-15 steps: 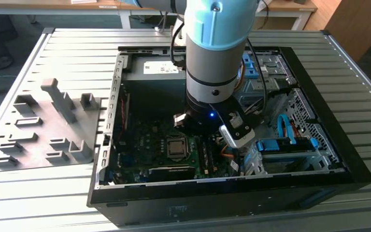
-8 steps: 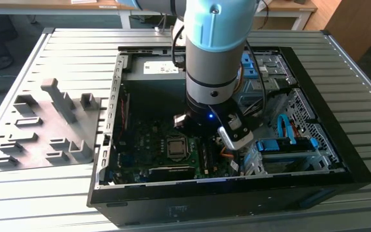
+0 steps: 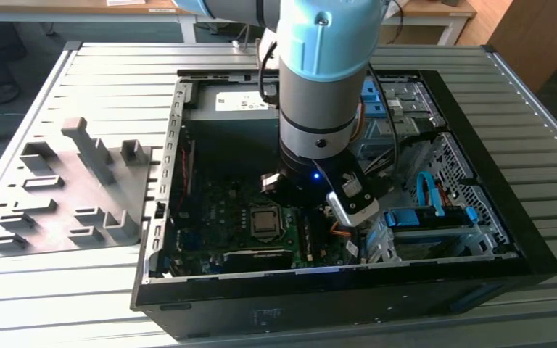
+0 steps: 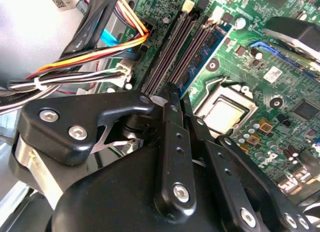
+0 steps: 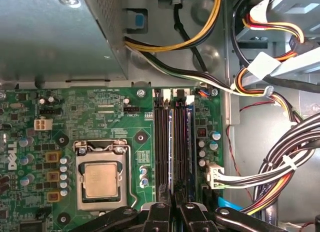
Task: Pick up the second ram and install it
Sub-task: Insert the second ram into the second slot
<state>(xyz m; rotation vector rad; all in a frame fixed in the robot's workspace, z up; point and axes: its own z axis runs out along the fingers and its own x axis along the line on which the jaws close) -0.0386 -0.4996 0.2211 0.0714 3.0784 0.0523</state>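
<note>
Gripper: the black multi-link gripper (image 5: 172,204) sits low inside the open black computer case (image 3: 492,272), over the green motherboard (image 5: 115,142); its fingers (image 4: 172,99) stand close together above the memory slots, and whether they clamp anything I cannot tell.
Second ram: a thin dark stick with a blue edge (image 5: 190,142) stands in the bank of slots, on the side nearer the cables in the first wrist view; in the second wrist view it runs along the slots (image 4: 202,54) just ahead of the fingers.
Room to move: the long black memory slots (image 5: 162,147) lie between the square silver processor socket (image 5: 101,179) and a bundle of black, orange and yellow cables (image 5: 280,164); the cables crowd one side, and the grey metal power-supply box (image 5: 55,37) closes the far end.
Hidden: the slot ends nearest the gripper are covered by its links, so the seating there cannot be made out.
Case contents: motherboard, cables and a blue drive bracket (image 3: 423,217) fill it.
Outside: grey plastic holder blocks (image 3: 75,188) stand on the ribbed metal table (image 3: 27,304), at the exterior view's left, well apart from the arm (image 3: 322,80).
</note>
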